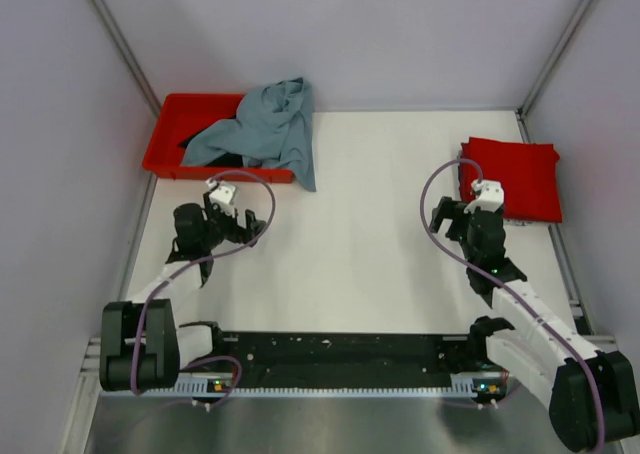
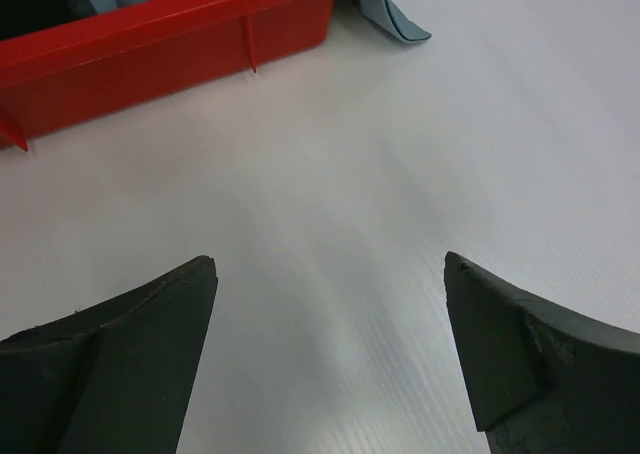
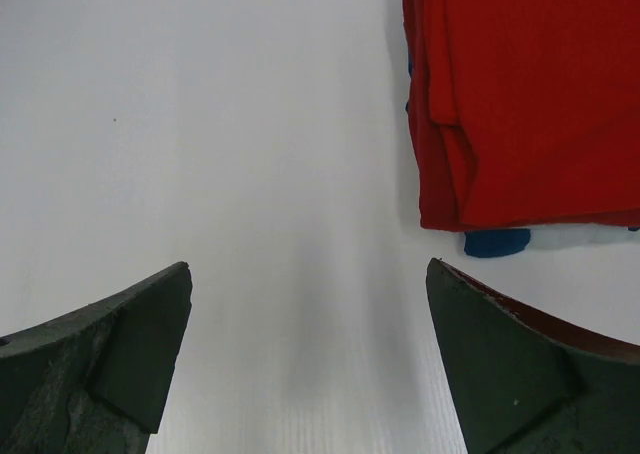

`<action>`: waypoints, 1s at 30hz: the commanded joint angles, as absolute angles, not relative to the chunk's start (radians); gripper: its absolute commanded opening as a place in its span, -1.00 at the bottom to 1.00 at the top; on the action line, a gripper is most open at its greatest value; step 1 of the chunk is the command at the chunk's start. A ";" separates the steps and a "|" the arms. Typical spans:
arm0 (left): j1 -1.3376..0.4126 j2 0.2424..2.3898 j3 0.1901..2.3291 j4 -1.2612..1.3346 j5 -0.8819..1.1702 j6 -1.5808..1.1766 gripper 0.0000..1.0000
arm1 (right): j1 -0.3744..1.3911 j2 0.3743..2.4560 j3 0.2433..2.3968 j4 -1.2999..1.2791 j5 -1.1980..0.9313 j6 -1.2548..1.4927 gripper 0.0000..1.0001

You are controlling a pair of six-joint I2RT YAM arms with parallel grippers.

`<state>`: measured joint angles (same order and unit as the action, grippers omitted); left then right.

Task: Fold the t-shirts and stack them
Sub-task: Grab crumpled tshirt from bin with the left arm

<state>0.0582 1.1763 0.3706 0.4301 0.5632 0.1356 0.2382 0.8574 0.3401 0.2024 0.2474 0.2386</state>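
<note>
A crumpled grey-blue t-shirt (image 1: 265,124) hangs over the right end of the red bin (image 1: 180,139); a corner of it shows in the left wrist view (image 2: 400,19). Something black (image 1: 225,139) lies under it in the bin. A folded red t-shirt (image 1: 515,174) lies at the table's right edge, also in the right wrist view (image 3: 530,94), with a bit of blue cloth (image 3: 497,242) sticking out beneath it. My left gripper (image 1: 228,196) is open and empty just in front of the bin. My right gripper (image 1: 478,202) is open and empty just left of the red t-shirt.
The red bin's front wall (image 2: 170,54) stands close ahead of the left gripper. The white table (image 1: 360,234) is walled in by grey panels at the back and sides. A black rail (image 1: 340,359) runs along the near edge between the arm bases.
</note>
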 commanded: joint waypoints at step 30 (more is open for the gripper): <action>-0.127 2.278 2.115 -0.355 0.313 0.370 0.74 | 0.236 0.894 0.587 0.091 -0.028 0.213 0.97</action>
